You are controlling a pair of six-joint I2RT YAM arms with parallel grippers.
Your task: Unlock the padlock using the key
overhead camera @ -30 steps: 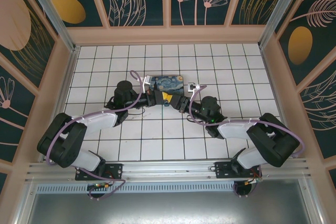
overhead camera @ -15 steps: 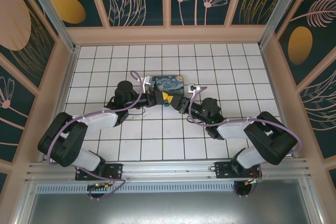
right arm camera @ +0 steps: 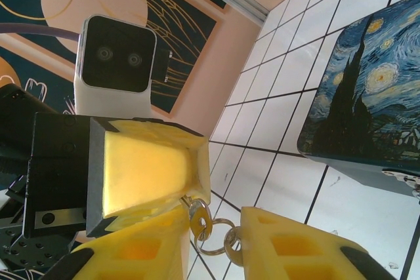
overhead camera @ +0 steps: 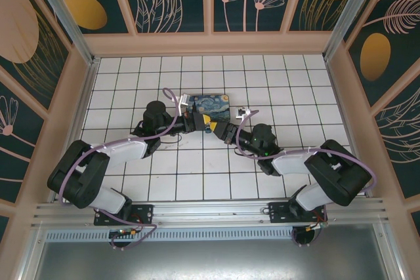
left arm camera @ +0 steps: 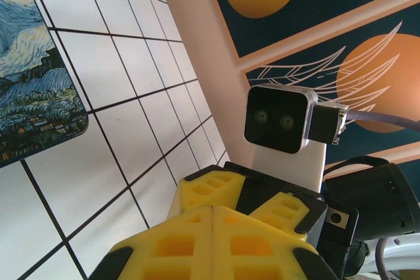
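My left gripper (overhead camera: 201, 122) and right gripper (overhead camera: 220, 133) meet tip to tip mid-table. In the left wrist view the left gripper (left arm camera: 213, 209) has its yellow fingers pressed flat together. In the right wrist view those fingers (right arm camera: 144, 168) are shut, and the blade of the key (right arm camera: 199, 218) runs in between them. The padlock can't be made out. A split ring (right arm camera: 213, 248) hangs from the key's head with a second key (right arm camera: 233, 246) on it. My right gripper (right arm camera: 213, 247) is still part open, with this bunch between its fingers.
A Starry-Night-painted box (overhead camera: 209, 104) lies just behind the grippers, also visible as the box (right arm camera: 367, 116) in the right wrist view. White tiled floor (overhead camera: 197, 168) stretches around them. Patterned walls (overhead camera: 59, 83) enclose the cell on three sides.
The right gripper's fingers have narrowed around the keys, and the right arm has edged slightly left toward the left gripper. The left arm has stayed put.
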